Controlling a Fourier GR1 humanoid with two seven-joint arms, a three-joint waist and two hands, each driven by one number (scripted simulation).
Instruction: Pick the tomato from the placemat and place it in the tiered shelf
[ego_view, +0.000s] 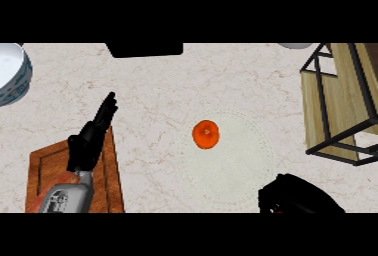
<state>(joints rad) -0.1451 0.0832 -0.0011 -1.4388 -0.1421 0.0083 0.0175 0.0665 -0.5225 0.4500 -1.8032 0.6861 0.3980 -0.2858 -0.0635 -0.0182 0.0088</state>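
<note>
worktop (162, 85): pale marbled stone, filling the view.

tomato (206, 134): orange-red, round, lying on the mat's upper left part, touched by neither hand.

mat (236, 172): round, whitish, faint stitched rim, barely darker than the stone; sits right of centre.

shelf (341, 102): tiered, black wire frame with light wooden boards, at the right edge, well apart from the tomato; its lower corner comes near the mat's right side.

left hand (94, 135): black, on a grey forearm rising from the lower left edge; fingers straight and together, pointing up and slightly right, holding nothing. it lies over the board's upper right corner, its fingertips out above bare stone, left of the tomato and apart from it.

right hand (295, 197): black, at the lower edge right of centre, overlapping the mat's lower right rim, below and right of the tomato. seen only as a dark rounded mass; whether its fingers are spread or curled cannot be told, and nothing shows in it.

board (44, 172): reddish-brown wood with a grooved border, lower left corner, partly under the left forearm.

bowl (11, 72): white inside, blue-patterned outside, cut off by the left edge, upper left.

dark block (145, 49): black, at the top edge, left of centre, cut off.

pale object (297, 45): small sliver at the top edge, right; kind cannot be told.
</note>
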